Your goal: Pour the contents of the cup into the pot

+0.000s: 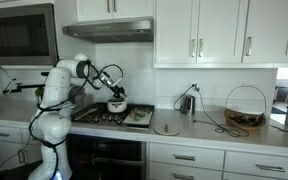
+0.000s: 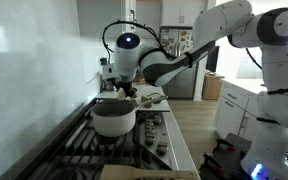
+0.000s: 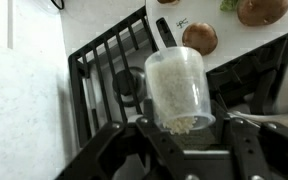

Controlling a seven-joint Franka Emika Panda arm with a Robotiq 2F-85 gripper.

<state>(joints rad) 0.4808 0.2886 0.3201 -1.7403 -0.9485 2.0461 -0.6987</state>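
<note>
The whitish-silver pot [image 1: 116, 104] stands on the stove's grate and shows in both exterior views [image 2: 113, 118]. My gripper [image 1: 115, 94] hovers just above it in both exterior views [image 2: 125, 90]. In the wrist view the gripper [image 3: 180, 128] is shut on a translucent plastic cup [image 3: 174, 78]. The cup is tipped over, mouth down toward the camera. White grains are heaped at its rim [image 3: 182, 123] and spilling over the lip. The pot itself is hidden behind the cup and fingers in the wrist view.
The black stove grate [image 3: 99, 70] sits beside a white counter. Brown round items [image 3: 201, 38] lie on a white cutting board on the stove's edge. A flat round disc [image 1: 167, 127], a metal jug [image 1: 187, 103] and a wire basket [image 1: 245, 108] stand further along the counter.
</note>
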